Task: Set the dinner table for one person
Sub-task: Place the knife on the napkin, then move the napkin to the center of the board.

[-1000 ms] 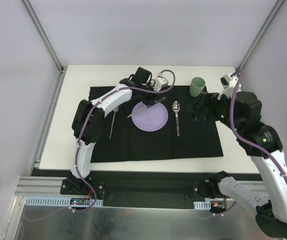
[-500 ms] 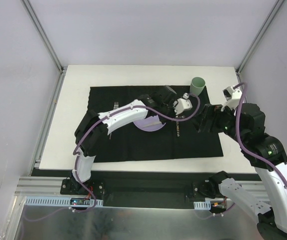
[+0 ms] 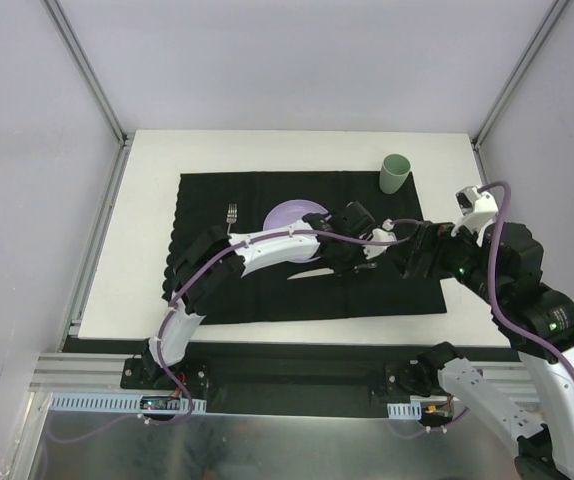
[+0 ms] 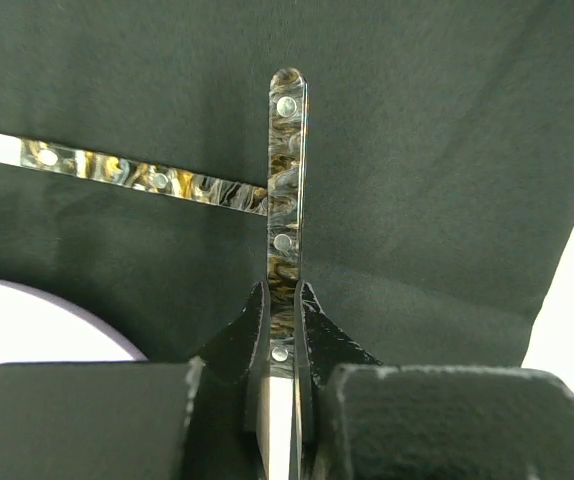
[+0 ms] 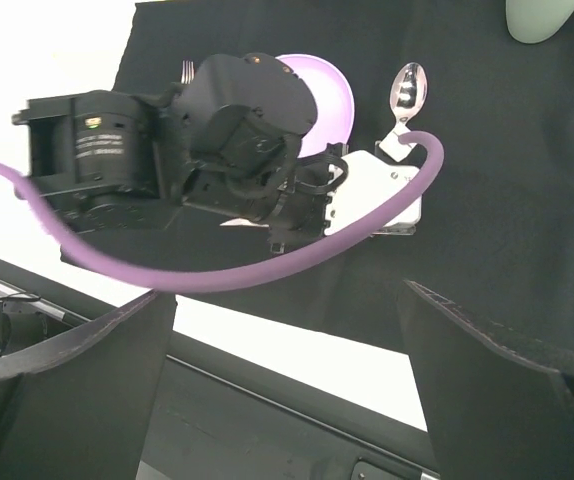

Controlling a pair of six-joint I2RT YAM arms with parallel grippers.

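Beneath both arms lies the flat, matte white dinner table point(image 3: 147, 230), its black cloth mat point(image 3: 267, 300) directly under your left gripper point(image 4: 282, 300). That gripper pinches narrow on a glossy tortoiseshell-handled knife point(image 4: 287, 150) and has swung off the round lilac plate point(image 3: 292, 213) toward the matching spoon handle point(image 4: 137, 178) just ahead, so placement looks next. Your right gripper point(image 5: 285, 292) gapes wide, empty.

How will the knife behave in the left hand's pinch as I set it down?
The knife looks stiff: its riveted handle runs straight beyond the left hand. Its glossy surface may slip or pivot in that narrow pinch. Thin, so probably light.
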